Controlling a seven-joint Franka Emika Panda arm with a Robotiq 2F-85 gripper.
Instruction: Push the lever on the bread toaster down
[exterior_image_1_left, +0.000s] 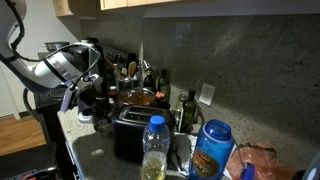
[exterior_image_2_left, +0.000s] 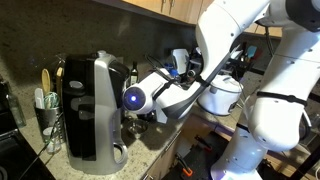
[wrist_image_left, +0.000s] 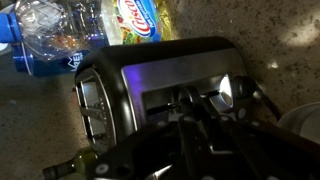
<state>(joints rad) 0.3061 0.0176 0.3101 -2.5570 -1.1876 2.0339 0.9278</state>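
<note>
Bread toaster (wrist_image_left: 165, 85) is sitting on the speckled stone counter (wrist_image_left: 290, 30) near the clear cooking oil bottle (exterior_image_1_left: 154, 145), with wooden cabinets (exterior_image_1_left: 200, 5) overhead. My gripper (wrist_image_left: 200, 115) is hanging close to its end panel. Fingers are nearly closed. Lever is too dark to pick out.

In an exterior view I look low along the table (exterior_image_1_left: 95, 150), bread toaster (exterior_image_1_left: 130, 132) near; in an exterior view I face the arm (exterior_image_2_left: 230, 40) closely; my wrist view shares that toaster from just above
</note>
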